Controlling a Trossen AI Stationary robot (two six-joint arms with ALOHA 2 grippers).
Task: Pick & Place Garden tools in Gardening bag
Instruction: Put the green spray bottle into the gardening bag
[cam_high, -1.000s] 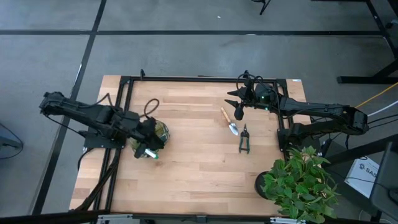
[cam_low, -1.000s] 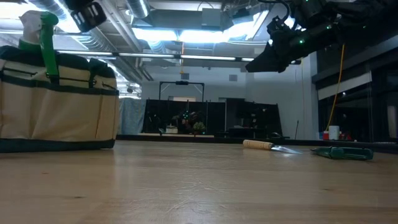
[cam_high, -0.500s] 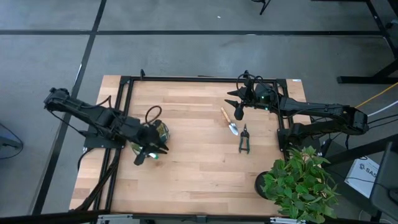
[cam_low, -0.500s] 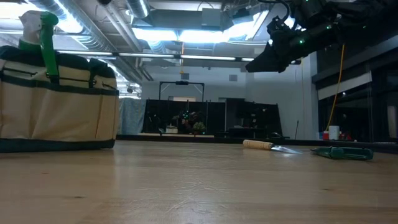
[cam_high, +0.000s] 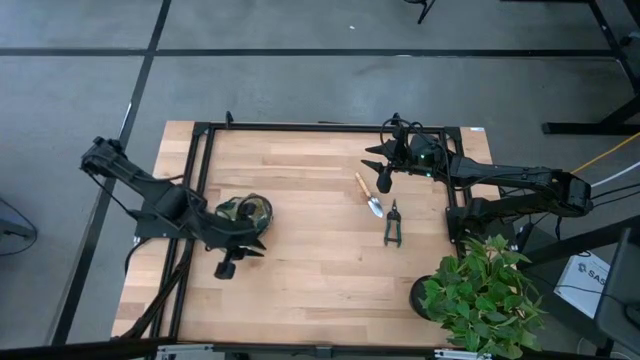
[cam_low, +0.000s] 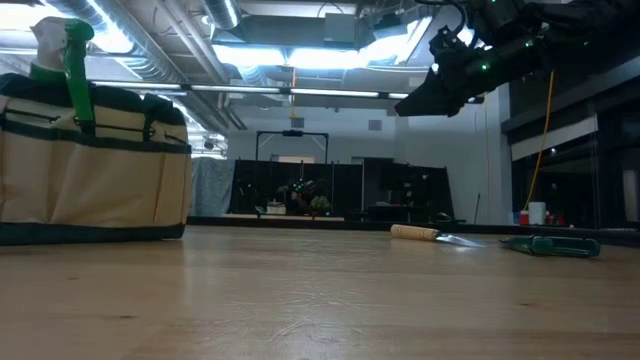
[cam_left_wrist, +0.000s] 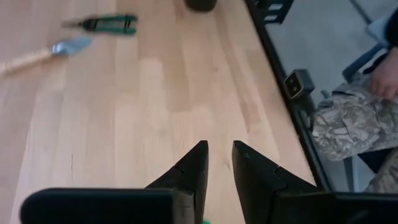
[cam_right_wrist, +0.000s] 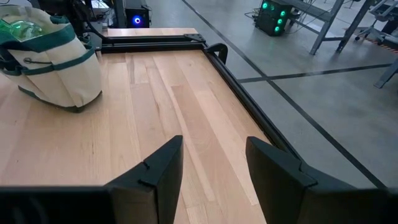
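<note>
The bag (cam_high: 246, 213) stands on the left half of the table (cam_high: 300, 270) with the spray bottle (cam_right_wrist: 23, 28) already inside, while the trowel (cam_high: 369, 195) and shears (cam_high: 393, 224) lie flat on the right half, the trowel's handle pointing up toward the right gripper (cam_high: 383, 183), which hovers high above that handle with fingers apart and empty. The left gripper (cam_high: 226, 268), just beside the bag with fingers slightly apart on nothing, is well apart from both tools, so the right arm looks better placed for the next pick. The right wrist view shows the bottle inside the bag; the low view shows only its top above the rim.
</note>
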